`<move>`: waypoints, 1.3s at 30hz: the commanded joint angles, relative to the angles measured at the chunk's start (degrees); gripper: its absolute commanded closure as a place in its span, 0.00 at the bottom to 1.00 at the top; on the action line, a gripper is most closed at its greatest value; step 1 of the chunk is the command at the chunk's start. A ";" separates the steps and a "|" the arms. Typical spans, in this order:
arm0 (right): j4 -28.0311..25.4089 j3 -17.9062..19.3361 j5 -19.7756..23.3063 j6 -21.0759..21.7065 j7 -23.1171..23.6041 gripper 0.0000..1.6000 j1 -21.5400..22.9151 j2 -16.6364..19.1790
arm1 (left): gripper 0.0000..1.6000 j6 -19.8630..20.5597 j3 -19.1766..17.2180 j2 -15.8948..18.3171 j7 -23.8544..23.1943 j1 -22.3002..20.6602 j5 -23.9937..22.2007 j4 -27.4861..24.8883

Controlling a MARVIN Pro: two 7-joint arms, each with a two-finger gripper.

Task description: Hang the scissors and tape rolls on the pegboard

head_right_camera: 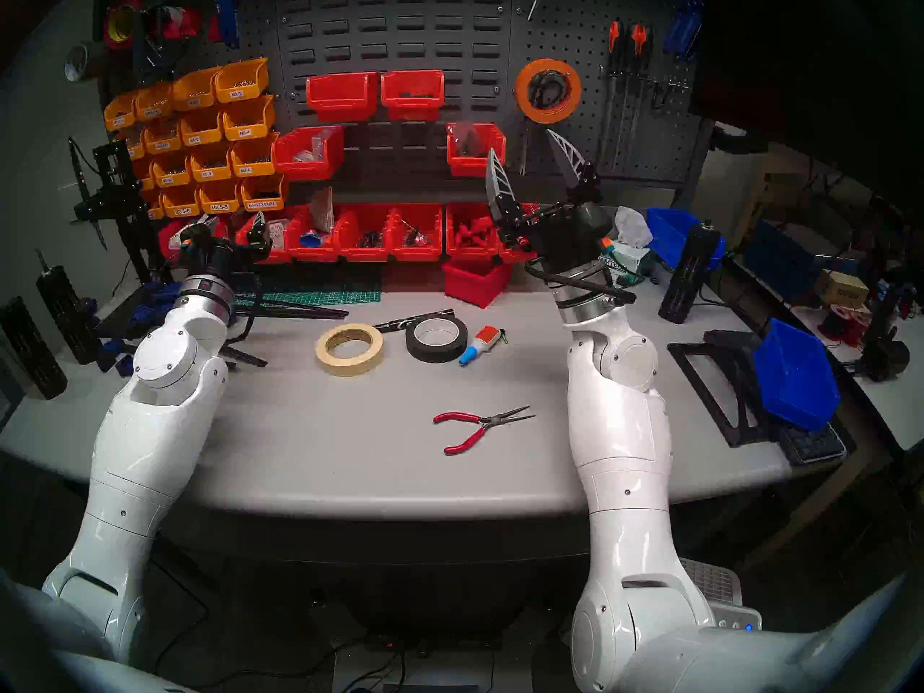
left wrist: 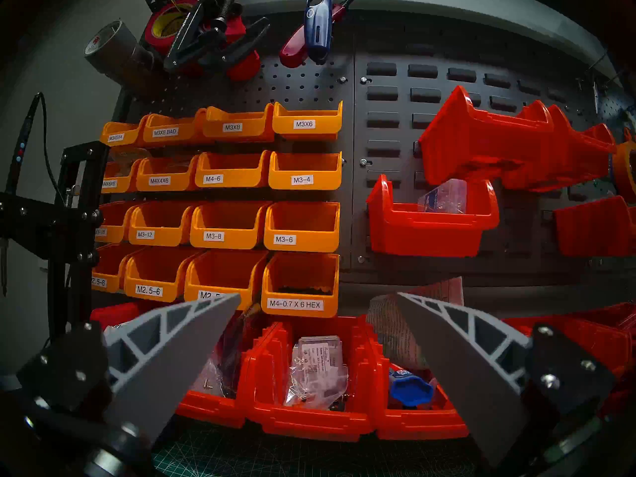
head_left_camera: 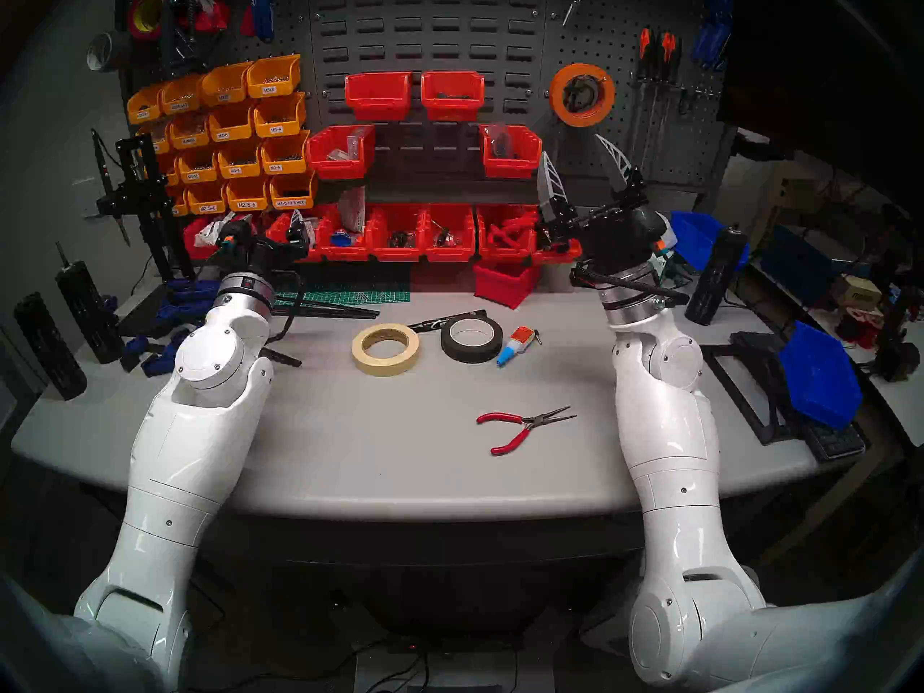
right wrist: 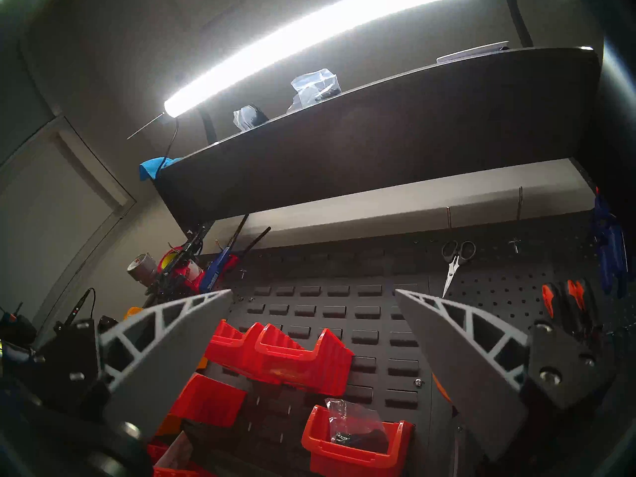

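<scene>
The orange tape roll [head_left_camera: 582, 94] [head_right_camera: 548, 91] hangs on a hook of the dark pegboard [head_left_camera: 615, 42] at the right. Dark finger loops show inside it, and a thin silver blade runs down below, so the scissors [head_right_camera: 523, 149] seem to hang there too. The cream tape roll [head_left_camera: 385, 349] and the black tape roll [head_left_camera: 472, 339] lie flat side by side on the table. My right gripper [head_left_camera: 572, 147] [right wrist: 314, 290] is raised just below the orange roll, open and empty. My left gripper [left wrist: 318, 294] [head_left_camera: 295, 227] faces the bins at the left, also open and empty.
Red-handled pliers [head_left_camera: 520, 424] lie nearer the front edge. A glue bottle [head_left_camera: 517, 344] and a black pen [head_left_camera: 445, 322] are next to the black roll. Red bins [head_left_camera: 415, 237] and orange bins [head_left_camera: 235, 137] line the back wall. Small metal snips [right wrist: 454, 263] hang high on the pegboard.
</scene>
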 commanded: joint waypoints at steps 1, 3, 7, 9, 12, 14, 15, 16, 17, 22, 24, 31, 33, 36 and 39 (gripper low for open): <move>-7.52 -0.16 -2.28 7.05 -3.60 0.00 -2.09 -0.74 | 0.00 -0.97 -0.51 0.07 -0.10 -2.07 0.02 -1.74; -8.25 -0.14 -2.87 8.31 -4.25 0.00 -2.37 -0.85 | 0.00 -0.98 -0.51 0.07 -0.10 -2.07 0.02 -1.74; -10.06 -0.09 -4.11 10.94 -5.55 0.00 -3.13 -1.10 | 0.00 -1.01 -0.52 0.06 -0.10 -2.08 0.02 -1.74; -10.67 -0.09 -4.59 11.95 -6.07 0.00 -3.35 -1.20 | 0.00 -1.02 -0.52 0.06 -0.10 -2.08 0.02 -1.74; -12.26 -0.08 -5.57 14.05 -7.11 0.00 -4.04 -1.42 | 0.00 -1.05 -0.52 0.05 -0.11 -2.09 0.03 -1.73; -13.05 -0.09 -6.07 15.12 -7.63 0.00 -4.38 -1.54 | 0.00 -1.06 -0.52 0.05 -0.11 -2.09 0.03 -1.73; -13.22 -0.08 -6.22 15.41 -7.76 0.00 -4.44 -1.58 | 0.00 -1.07 -0.52 0.05 -0.11 -2.09 0.03 -1.73; -13.45 -0.08 -6.42 15.80 -7.94 0.00 -4.52 -1.64 | 0.00 -1.07 -0.52 0.05 -0.11 -2.09 0.03 -1.73; -13.69 -0.09 -6.64 16.20 -8.15 0.00 -4.61 -1.71 | 0.00 -1.08 -0.52 0.05 -0.11 -2.09 0.03 -1.73; -14.14 -0.08 -7.10 17.00 -8.55 0.00 -4.75 -1.86 | 0.00 -1.09 -0.51 0.05 -0.11 -2.09 0.03 -1.73; -14.31 -0.07 -7.30 17.29 -8.68 0.00 -4.79 -1.93 | 0.00 -1.09 -0.51 0.05 -0.11 -2.09 0.03 -1.73; -14.66 -0.02 -7.74 17.93 -8.96 0.00 -4.89 -2.12 | 0.00 -1.10 -0.51 0.04 -0.11 -2.09 0.03 -1.73; -14.72 -0.01 -7.82 18.05 -9.01 0.00 -4.91 -2.16 | 0.00 -1.10 -0.51 0.04 -0.11 -2.09 0.03 -1.73; -14.79 0.02 -7.93 18.20 -9.05 0.00 -4.92 -2.23 | 0.00 -1.11 -0.51 0.05 -0.11 -2.09 0.03 -1.73; -14.84 0.03 -7.98 18.28 -9.06 0.00 -4.93 -2.26 | 0.00 -1.11 -0.51 0.05 -0.11 -2.09 0.03 -1.73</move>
